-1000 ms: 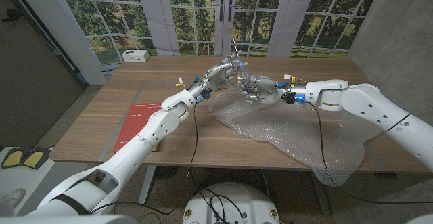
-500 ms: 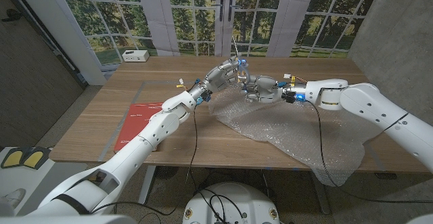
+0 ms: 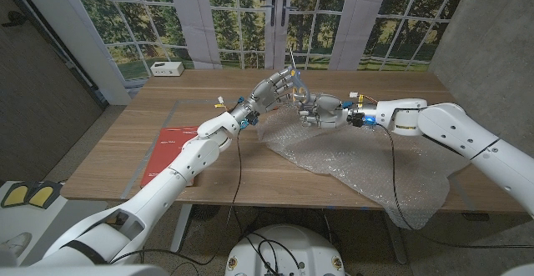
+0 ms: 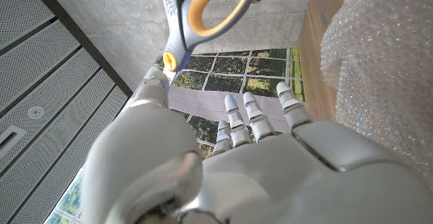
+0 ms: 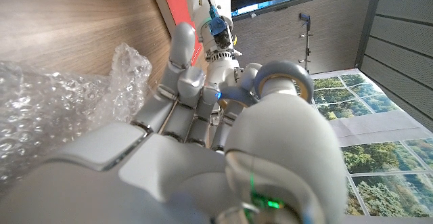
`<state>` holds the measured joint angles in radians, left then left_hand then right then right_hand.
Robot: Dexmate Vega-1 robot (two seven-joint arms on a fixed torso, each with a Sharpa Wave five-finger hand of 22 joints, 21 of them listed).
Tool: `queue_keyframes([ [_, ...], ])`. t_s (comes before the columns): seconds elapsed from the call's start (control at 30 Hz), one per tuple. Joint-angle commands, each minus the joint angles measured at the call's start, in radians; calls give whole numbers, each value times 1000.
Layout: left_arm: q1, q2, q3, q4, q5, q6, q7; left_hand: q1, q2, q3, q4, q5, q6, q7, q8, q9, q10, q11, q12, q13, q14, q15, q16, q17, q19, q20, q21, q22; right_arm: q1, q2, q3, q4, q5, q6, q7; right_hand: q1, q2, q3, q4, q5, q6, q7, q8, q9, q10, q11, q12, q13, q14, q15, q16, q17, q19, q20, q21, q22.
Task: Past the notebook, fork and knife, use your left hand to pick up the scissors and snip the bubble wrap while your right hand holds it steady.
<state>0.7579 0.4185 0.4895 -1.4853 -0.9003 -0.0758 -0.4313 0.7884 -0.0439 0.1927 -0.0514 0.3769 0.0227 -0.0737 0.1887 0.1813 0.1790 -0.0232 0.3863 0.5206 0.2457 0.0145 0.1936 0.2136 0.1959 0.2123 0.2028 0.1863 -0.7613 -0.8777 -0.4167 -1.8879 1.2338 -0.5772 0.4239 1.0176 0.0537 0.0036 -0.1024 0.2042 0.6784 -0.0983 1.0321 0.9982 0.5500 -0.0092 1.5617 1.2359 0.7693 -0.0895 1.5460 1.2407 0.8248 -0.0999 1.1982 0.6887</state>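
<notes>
The left hand's fingers (image 3: 286, 77) are being fanned wide, gripping nothing; in the left wrist view they are being stretched straight out, with the grey, orange-lined handles of the scissors (image 4: 177, 14) being shown just past the thumb tip, and contact there cannot be told. The left hand (image 3: 274, 88) is being held in the air over the far middle of the bench (image 3: 209, 92).

The right hand's fingers (image 5: 177, 82) are being curled in, and a scissors loop (image 5: 298, 72) is being seen right at the thumb, so the scissors (image 3: 292, 62) are apparently being held by the right hand (image 3: 321, 109), blades pointing up toward 12 o'clock. The two hands are being kept just beside each other, the right at 4 o'clock of the left.

Beneath the right hand, the bubble wrap (image 3: 359, 159) is being spread across the bench, running out toward 4 o'clock and drooping over the near edge.

The red notebook (image 3: 167, 151) is being left lying at 8 o'clock of the left hand, well apart from the wrap.
</notes>
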Motion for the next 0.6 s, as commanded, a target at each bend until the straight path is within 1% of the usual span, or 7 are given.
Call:
queue_keyframes([
  [0.03, 45, 52, -34, -89, 3, -16, 48, -27, -5, -13, 4, -24, 0, -12, 3, 0, -9, -5, -10, -4, -9, -3, 2, -1, -8, 2, -3, 2, -17, 8, 38, 28, 33, 9, -25, -1, -3, -4, -1, 4, 2, 0, 3, -3, 161, -165, 6, 3, 0, -122, 2, 0, -8, -94, 5, -2],
  [0.1, 54, 64, -43, -108, 2, -17, 60, -30, -6, -15, 5, -28, 1, -12, 3, 0, -8, -4, -11, -5, -9, -4, 3, -2, -8, 2, -3, 2, -21, 5, 47, 30, 34, 15, -28, 0, -3, -4, -1, 4, 2, -1, 4, -2, 161, -165, 6, 3, -1, -122, 2, 0, -8, -94, 6, -3],
  [0.3, 64, 96, -60, -142, 5, -13, 88, -36, -9, -19, 5, -41, 0, -12, 3, 0, -12, -3, -18, -9, -15, -2, 3, -4, -9, 2, -2, 2, -11, 3, 48, 38, 24, 17, -19, -2, -1, -4, -1, 5, 1, -1, 7, 1, 159, -166, 6, 3, -2, -122, 2, 0, -8, -95, 11, -13],
  [0.43, 64, 96, -63, -131, -10, -23, 64, -41, -12, -22, 4, -56, -1, -13, 3, -1, -21, 1, -28, -14, -24, -2, 2, -7, -13, 2, -3, 2, -21, 0, 64, 39, 28, 26, -32, -3, -1, -5, -1, 5, 0, 0, 6, -1, 159, -166, 6, 3, -3, -122, 1, -1, -9, -95, 15, -15],
  [0.6, 68, 99, -62, -131, -3, -30, 73, -40, -13, -23, 0, -67, -3, -11, 2, -1, -25, 5, -34, -18, -36, -7, -1, -10, -16, 2, -3, 2, -31, -19, 84, 38, 30, 28, -39, -4, 0, -5, -1, 5, -3, 1, 7, -1, 157, -166, 5, 3, -4, -122, 1, -1, -7, -96, 15, -25],
])
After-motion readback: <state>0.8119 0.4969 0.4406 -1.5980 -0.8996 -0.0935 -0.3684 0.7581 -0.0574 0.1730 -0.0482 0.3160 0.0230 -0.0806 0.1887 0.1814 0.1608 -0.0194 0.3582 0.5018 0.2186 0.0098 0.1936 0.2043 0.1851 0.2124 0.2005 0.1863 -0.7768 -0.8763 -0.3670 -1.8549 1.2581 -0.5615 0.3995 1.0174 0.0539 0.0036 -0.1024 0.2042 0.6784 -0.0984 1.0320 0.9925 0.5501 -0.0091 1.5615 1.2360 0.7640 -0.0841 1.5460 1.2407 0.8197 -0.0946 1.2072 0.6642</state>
